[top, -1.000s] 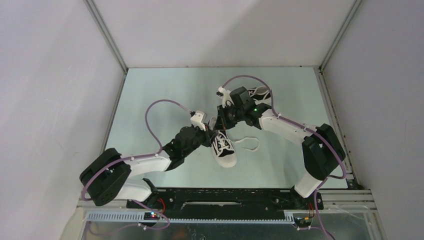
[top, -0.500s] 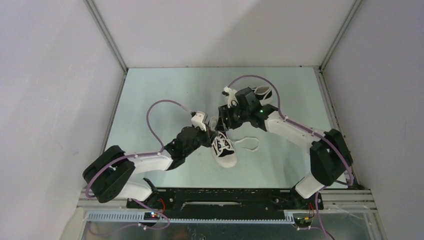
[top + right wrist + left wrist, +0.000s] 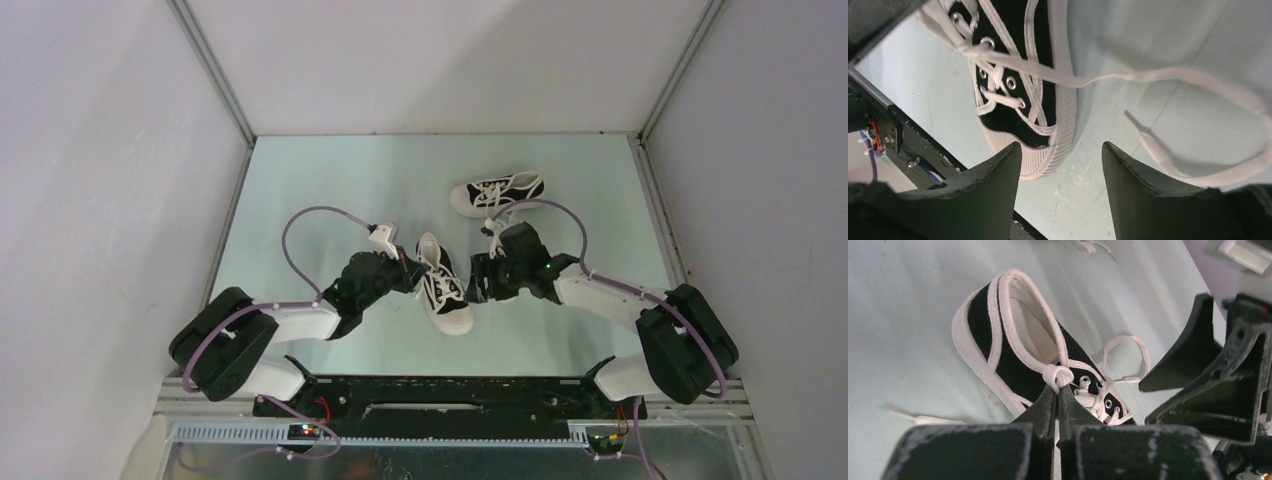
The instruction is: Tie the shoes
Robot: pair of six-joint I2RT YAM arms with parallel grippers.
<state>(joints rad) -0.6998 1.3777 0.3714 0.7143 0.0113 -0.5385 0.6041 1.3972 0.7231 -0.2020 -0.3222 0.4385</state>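
Two black canvas shoes with white soles lie on the pale green table. The near shoe [image 3: 443, 287] points its toe at the arms; the far shoe [image 3: 497, 192] lies sideways behind it. My left gripper [image 3: 1057, 389] is shut on a folded loop of white lace [image 3: 1058, 375] at the near shoe's [image 3: 998, 335] tongue. My right gripper [image 3: 1060, 150] is open and low over bare table just right of the shoe's toe cap [image 3: 1040, 155]. A free lace [image 3: 1168, 77] runs from the eyelets in a slack loop across the table beside it.
The black base rail [image 3: 450, 385] runs along the table's near edge, close under the right gripper [image 3: 478, 290]. Grey walls and metal posts close in the left, right and back sides. The far shoe's laces trail toward the right arm's wrist.
My right gripper has opened and swung from behind the near shoe to its near right side, low over the table. My left gripper has stayed shut on the lace loop and drawn slightly left.
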